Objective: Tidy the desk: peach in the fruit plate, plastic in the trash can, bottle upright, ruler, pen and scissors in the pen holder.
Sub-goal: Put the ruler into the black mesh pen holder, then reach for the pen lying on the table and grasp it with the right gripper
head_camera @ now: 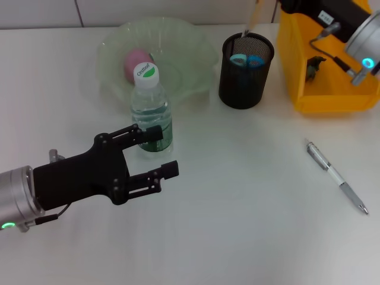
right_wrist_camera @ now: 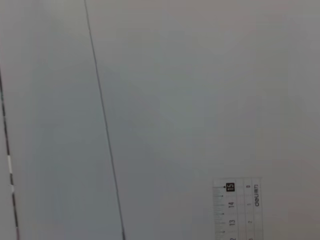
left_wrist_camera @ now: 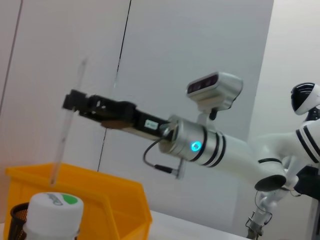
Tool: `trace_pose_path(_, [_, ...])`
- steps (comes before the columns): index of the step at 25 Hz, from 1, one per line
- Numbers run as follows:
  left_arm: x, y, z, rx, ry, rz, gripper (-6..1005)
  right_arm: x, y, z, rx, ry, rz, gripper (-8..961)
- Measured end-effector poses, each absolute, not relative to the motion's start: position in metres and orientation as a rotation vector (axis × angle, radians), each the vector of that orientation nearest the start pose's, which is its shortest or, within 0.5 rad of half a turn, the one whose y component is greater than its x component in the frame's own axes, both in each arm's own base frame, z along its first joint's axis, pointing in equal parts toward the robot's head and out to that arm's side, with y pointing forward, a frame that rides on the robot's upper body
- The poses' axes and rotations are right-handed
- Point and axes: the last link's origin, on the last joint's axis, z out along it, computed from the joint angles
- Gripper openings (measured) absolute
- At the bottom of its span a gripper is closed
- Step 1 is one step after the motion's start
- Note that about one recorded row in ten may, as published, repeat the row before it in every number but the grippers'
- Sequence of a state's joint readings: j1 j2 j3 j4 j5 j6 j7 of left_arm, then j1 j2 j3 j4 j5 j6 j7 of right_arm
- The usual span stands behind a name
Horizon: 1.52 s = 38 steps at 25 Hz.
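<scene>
My right gripper [left_wrist_camera: 75, 102] is shut on the clear ruler [left_wrist_camera: 62, 135], holding it upright over the black mesh pen holder [head_camera: 244, 86]. The ruler's lower end [head_camera: 252, 22] reaches the holder's rim, and its scale [right_wrist_camera: 237, 210] shows in the right wrist view. Blue scissors handles [head_camera: 247, 60] sit inside the holder. The pen [head_camera: 337, 177] lies on the table at right. The bottle [head_camera: 151, 113] stands upright, with my left gripper [head_camera: 160, 152] open just in front of it and apart from it. The pink peach [head_camera: 135, 62] lies in the green glass fruit plate [head_camera: 190, 56].
The yellow trash can [head_camera: 332, 101] stands right of the pen holder, with a small dark piece [head_camera: 314, 66] inside it. My right arm [head_camera: 356, 27] reaches across above the bin. A white wall runs behind the table.
</scene>
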<state>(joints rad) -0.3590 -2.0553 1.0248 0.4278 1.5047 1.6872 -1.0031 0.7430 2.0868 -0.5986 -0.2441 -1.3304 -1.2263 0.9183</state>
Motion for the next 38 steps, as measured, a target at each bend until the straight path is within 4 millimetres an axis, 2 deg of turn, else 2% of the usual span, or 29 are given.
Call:
trace_pose_path(3, [-0.273,0.255,-0.025,-2.655,-0.416,-1.124,750,0.213,0.413,-0.020,-2.048,0.520,1.058,395])
trace_pose_path(8, [-0.276,0.250,-0.024,-2.651,-0.417,-1.125,750,0.212,0.410,-0.032,-2.061,0.535,1.041,398])
trace_pose_path(15, [-0.276,0.247,-0.023,-2.654,-0.415,-1.137,750,0.217,0.406,-0.035,-2.058,0.562,1.039,401])
trace_pose_path(21, [-0.276,0.247,-0.023,-2.659,-0.412,-1.140,750,0.221,0.400,-0.030,-2.069,0.582,1.080,607])
trace_pose_path(23, [-0.276,0.247,-0.022,-2.661,-0.410,-1.139,750,0.224,0.396,-0.016,-2.152,0.599,1.104,607])
trace_pose_path(24, [-0.276,0.247,-0.022,-2.661,-0.410,-1.139,750,0.224,0.396,-0.016,-2.152,0.599,1.104,607])
trace_pose_path(27, [-0.276,0.247,-0.021,-2.661,-0.407,-1.136,750,0.224,0.388,0.012,-2.282,0.585,1.073,607])
trace_pose_path(30, [-0.276,0.248,-0.020,-2.661,-0.399,-1.132,750,0.216,0.368,0.046,-2.417,0.545,0.981,607])
trace_pose_path(32, [-0.277,0.248,-0.019,-2.662,-0.396,-1.129,750,0.208,0.353,0.068,-2.496,0.542,0.863,607])
trace_pose_path(33, [-0.277,0.249,-0.019,-2.662,-0.394,-1.128,750,0.193,0.336,0.091,-2.573,0.533,0.687,607])
trace_pose_path(34, [-0.276,0.250,-0.019,-2.664,-0.391,-1.128,750,0.193,0.336,0.091,-2.573,0.533,0.687,607])
trace_pose_path(36, [-0.275,0.251,-0.019,-2.665,-0.386,-1.128,750,0.181,0.321,0.103,-2.624,0.581,0.489,607])
trace_pose_path(37, [-0.275,0.251,-0.019,-2.666,-0.384,-1.128,750,0.175,0.315,0.108,-2.633,0.617,0.378,607])
trace_pose_path(38, [-0.275,0.252,-0.018,-2.667,-0.379,-1.127,750,0.168,0.307,0.110,-2.622,0.716,0.151,607])
